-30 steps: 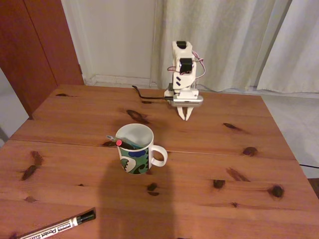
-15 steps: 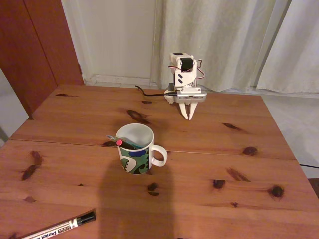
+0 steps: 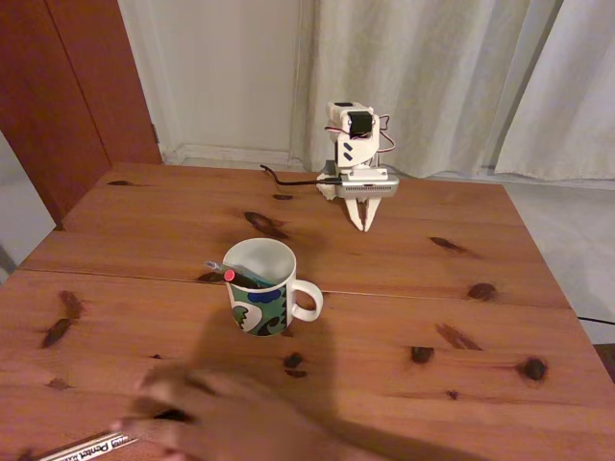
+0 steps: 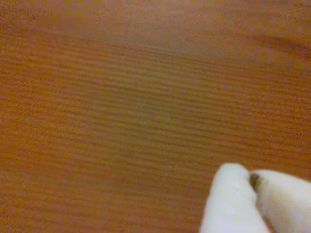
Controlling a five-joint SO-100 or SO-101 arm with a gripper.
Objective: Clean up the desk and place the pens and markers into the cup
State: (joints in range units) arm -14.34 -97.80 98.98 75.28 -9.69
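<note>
The white cup (image 3: 261, 286) with its green and blue swirl stands mid-desk, handle to the right in the fixed view. A teal pen (image 3: 219, 268) and a dark pen with a red end (image 3: 231, 276) lean inside it. The white marker (image 3: 82, 448) lies at the front left edge, and a person's blurred hand (image 3: 226, 418) reaches over its cap end. My white gripper (image 3: 362, 227) is folded down at the far side of the desk (image 3: 432, 317), shut and empty. In the wrist view its fingertips (image 4: 252, 180) meet just above the wood (image 4: 121, 111).
A black cable (image 3: 288, 180) runs across the far side of the desk to the silver camera above my gripper. Curtains and a wall stand behind it, a dark red door at the left. The desk's right edge drops to the floor.
A person's hand has come in at the front edge and now covers the marker's black cap. One second ago my arm stood higher; it has folded down and now rests still.
</note>
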